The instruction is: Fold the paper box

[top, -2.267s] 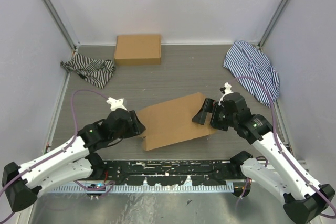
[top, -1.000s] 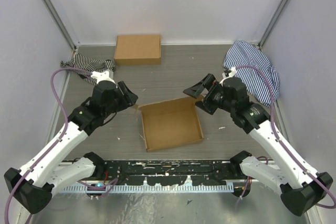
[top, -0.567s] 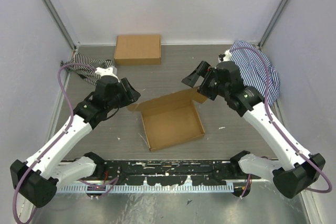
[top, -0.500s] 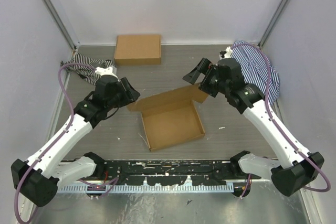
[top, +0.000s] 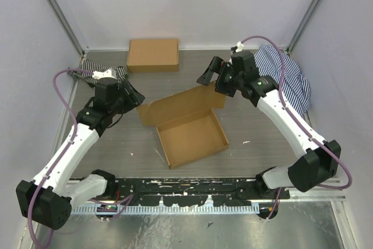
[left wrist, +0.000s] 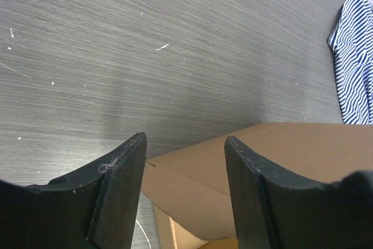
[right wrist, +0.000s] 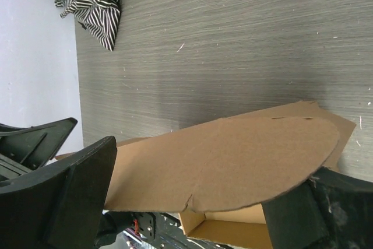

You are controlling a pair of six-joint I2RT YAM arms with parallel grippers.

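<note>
The paper box (top: 192, 138) sits mid-table as a shallow open tray, its brown lid panel (top: 180, 104) leaning back from the far wall. My left gripper (top: 134, 95) is open and empty, just left of the lid's left corner. In the left wrist view the lid (left wrist: 233, 161) lies below and beyond the open left gripper (left wrist: 185, 140). My right gripper (top: 211, 81) is open and empty above the lid's right far corner. In the right wrist view the lid (right wrist: 233, 155) spans the wide gap of the right gripper (right wrist: 213, 161), with the tray (right wrist: 233, 234) beneath it.
A second closed brown box (top: 152, 55) lies at the back wall. A black-and-white striped cloth (top: 96, 75) lies at the back left, and a blue striped cloth (top: 285, 77) at the back right. Walls close in on three sides.
Both grippers opened the closed box and drew up and back toward the far side. The lid swung open and now leans backward, and the tray is open.
</note>
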